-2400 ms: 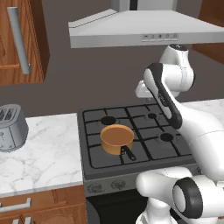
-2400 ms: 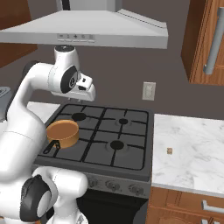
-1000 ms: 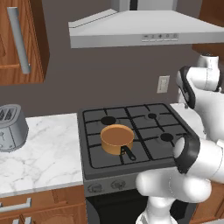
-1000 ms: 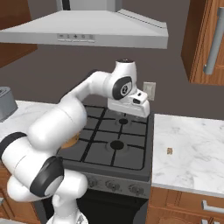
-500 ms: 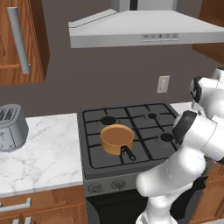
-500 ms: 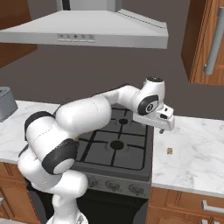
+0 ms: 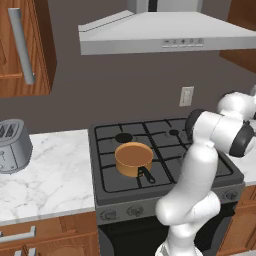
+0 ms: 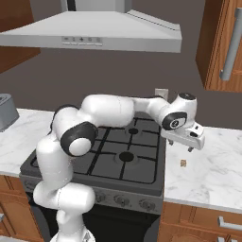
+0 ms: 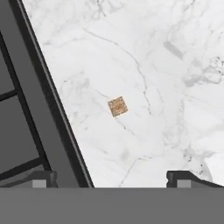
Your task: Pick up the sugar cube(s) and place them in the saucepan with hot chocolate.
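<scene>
Reaching over the marble counter right of the stove, the gripper hovers wide open and empty above the sugar cube; shifting toward it first, then descending with fingers either side should work. Saucepan waits on the stove.

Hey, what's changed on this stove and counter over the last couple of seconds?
The white arm swung from above the stove's left side, near the copper-orange saucepan, across to the right; its gripper now hangs open above the small brown sugar cube on the white marble counter. Nothing was taken hold of. Saucepan, cube and grey toaster stayed put.
</scene>
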Controlling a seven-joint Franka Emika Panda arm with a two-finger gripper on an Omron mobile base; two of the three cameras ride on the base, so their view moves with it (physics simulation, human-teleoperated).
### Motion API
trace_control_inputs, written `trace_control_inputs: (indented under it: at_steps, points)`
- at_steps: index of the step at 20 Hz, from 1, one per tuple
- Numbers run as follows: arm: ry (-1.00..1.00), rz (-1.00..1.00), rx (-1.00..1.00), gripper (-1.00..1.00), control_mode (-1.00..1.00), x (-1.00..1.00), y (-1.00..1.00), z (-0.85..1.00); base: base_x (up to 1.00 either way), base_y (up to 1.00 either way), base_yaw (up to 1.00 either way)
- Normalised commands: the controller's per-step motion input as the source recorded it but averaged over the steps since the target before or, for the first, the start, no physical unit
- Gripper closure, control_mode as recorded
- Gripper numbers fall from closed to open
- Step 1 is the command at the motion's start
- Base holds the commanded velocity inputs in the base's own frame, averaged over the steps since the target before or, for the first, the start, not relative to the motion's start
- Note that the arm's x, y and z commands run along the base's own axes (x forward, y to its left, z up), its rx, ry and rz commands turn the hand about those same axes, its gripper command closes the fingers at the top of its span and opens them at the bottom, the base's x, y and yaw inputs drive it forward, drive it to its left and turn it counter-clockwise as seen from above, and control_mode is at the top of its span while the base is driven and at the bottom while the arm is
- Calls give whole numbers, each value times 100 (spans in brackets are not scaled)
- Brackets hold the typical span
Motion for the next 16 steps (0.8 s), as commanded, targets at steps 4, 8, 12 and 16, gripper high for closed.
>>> trace_control_inputs:
  at_steps: [4,8,12,16]
  points:
    - [3,-5,4,-100,-100,0,-19,-14,0,0,0]
    - [4,-7,0,-100,-100,6,-5,-45,0,0,0]
    - [7,-25,0,-100,-100,19,-7,-48,0,0,0]
    - [4,-20,0,-100,-100,16,-3,-20,0,0,0]
